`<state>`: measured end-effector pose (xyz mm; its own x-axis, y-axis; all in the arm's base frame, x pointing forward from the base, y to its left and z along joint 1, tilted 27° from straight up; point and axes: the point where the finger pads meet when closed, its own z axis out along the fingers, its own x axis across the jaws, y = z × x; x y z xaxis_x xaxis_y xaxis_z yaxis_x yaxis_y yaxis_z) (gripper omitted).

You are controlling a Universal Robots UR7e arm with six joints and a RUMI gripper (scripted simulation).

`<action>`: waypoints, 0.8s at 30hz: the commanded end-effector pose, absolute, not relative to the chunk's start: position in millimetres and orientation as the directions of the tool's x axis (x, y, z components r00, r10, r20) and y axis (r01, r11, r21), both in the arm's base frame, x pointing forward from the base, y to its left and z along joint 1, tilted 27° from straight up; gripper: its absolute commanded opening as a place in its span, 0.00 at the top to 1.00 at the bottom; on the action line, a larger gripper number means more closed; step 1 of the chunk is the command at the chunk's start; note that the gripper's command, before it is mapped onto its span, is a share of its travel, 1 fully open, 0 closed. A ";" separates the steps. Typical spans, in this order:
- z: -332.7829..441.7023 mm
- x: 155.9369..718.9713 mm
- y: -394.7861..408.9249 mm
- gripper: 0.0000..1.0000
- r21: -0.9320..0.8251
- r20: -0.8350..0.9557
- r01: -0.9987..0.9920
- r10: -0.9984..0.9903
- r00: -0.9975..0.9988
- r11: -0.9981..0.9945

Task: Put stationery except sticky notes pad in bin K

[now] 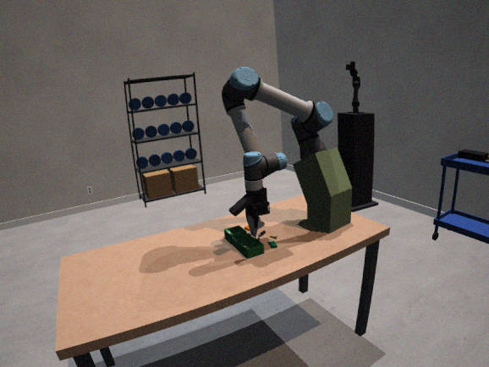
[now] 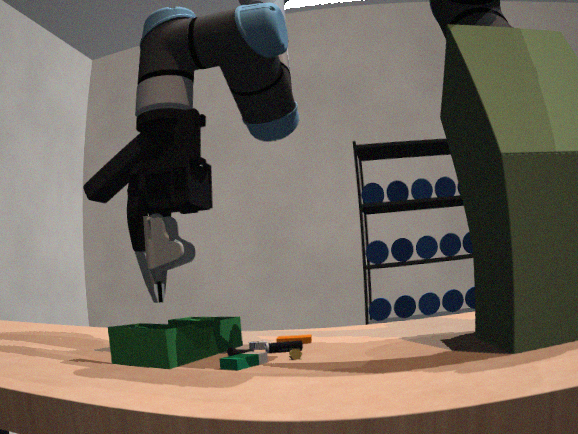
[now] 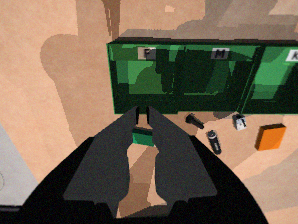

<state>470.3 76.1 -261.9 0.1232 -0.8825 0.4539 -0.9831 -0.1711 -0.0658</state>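
Gripper [image 3: 142, 111] is clenched, fingertips nearly touching, with nothing visible held between them. It points down and hangs above the light wooden table [image 1: 127, 296], well clear of the surface in the exterior view [image 2: 159, 294].

In the wrist view the tips sit at the near wall of the green three-compartment plastic bin tray [image 3: 200, 107], at the compartment tagged F [image 3: 146, 51]. The middle compartment is tagged M [image 3: 219, 53], and the K compartment [image 3: 292, 56] is at the far right end, partly cut off by the frame edge. The tray stands upright. I cannot tell what is inside the compartments; the interiors are dark and shadowed.

Loose items lie on the table outside the tray, along its near wall:
- flat green rectangular block [image 3: 142, 136], directly under the fingers, just beside the F wall
- short black cylinder [image 3: 194, 120], near the M wall
- black-and-grey marker-like stick [image 3: 214, 141], just beside the black cylinder
- small white-grey clip-like piece [image 3: 240, 121], near the M/K divider; too small to identify
- flat orange square block [image 3: 270, 137], in front of K

The arm rises from an olive green angular pedestal [image 1: 326, 190] on the table's far right side.
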 end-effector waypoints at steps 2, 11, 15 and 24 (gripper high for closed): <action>-274.7 472.7 70.4 0.96 -0.067 0.454 -0.983 -0.883 0.123 -0.171; -291.3 475.3 62.2 0.96 -0.067 0.454 -0.983 -0.882 0.123 -0.171; -300.8 476.7 57.5 0.96 -0.067 0.454 -0.983 -0.882 0.123 -0.171; -310.9 478.3 52.5 0.96 -0.067 0.454 -0.983 -0.882 0.123 -0.171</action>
